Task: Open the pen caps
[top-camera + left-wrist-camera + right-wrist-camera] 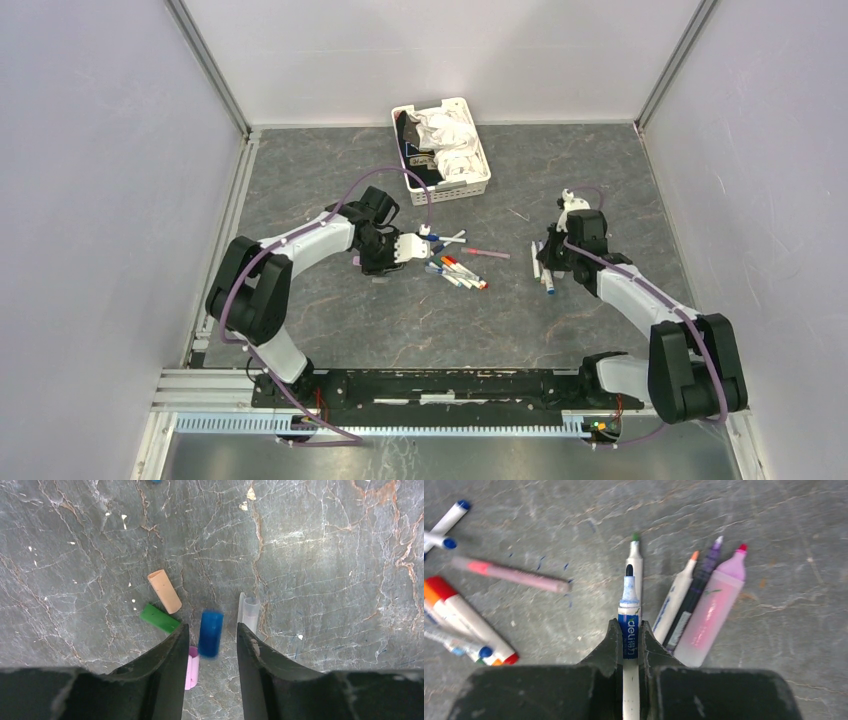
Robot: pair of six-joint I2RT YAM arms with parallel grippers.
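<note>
at the lower middle of the left wrist view, the left end effector stands apart, a blue cap loose between its jaws; it may bounce or roll away across the table. the right end effector is clamped on an uncapped blue pen labelled "deli", whose bare tip could smear.

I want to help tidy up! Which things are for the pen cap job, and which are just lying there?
For the job:
- pen in the right gripper
- capped pens
- uncapped pens
- loose caps under the left gripper

Just lying about:
- basket
- white bundle inside it
</note>
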